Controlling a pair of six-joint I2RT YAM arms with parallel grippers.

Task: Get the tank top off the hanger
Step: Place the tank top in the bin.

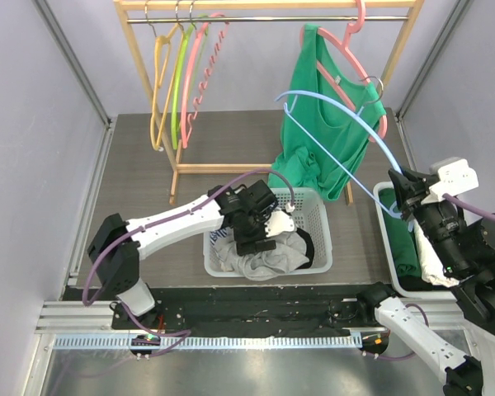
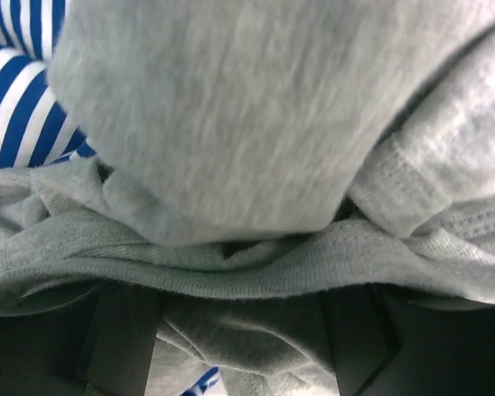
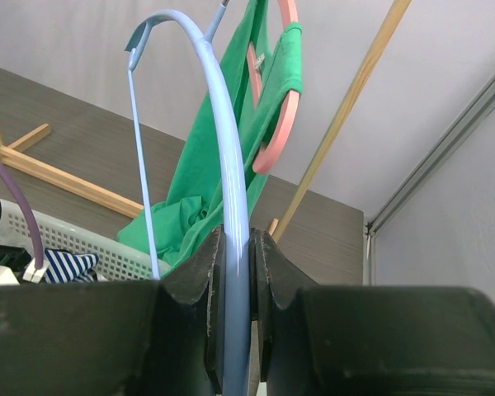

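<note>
My right gripper (image 1: pixel 398 191) (image 3: pixel 231 272) is shut on the rod of a bare light-blue hanger (image 1: pixel 346 115) (image 3: pixel 223 148), held up at the right and arching toward the rack. Over the white basket (image 1: pixel 318 214), my left gripper (image 1: pixel 256 235) (image 2: pixel 239 346) stands open, its dark fingers (image 2: pixel 120 338) apart with folds of a grey knit garment (image 1: pixel 268 262) (image 2: pixel 247 124) lying loose between and in front of them. A green tank top (image 1: pixel 326 124) (image 3: pixel 194 173) hangs from a pink hanger (image 1: pixel 346 54) (image 3: pixel 279 124) on the rail, its lower part draped toward the basket.
The wooden rack (image 1: pixel 264 7) carries yellow, green and pink bare hangers (image 1: pixel 181 74) at the left. A blue-and-white striped garment (image 2: pixel 16 91) (image 3: pixel 66 266) also lies in the basket. A second bin (image 1: pixel 388 247) with green cloth sits at the right, beside the right arm.
</note>
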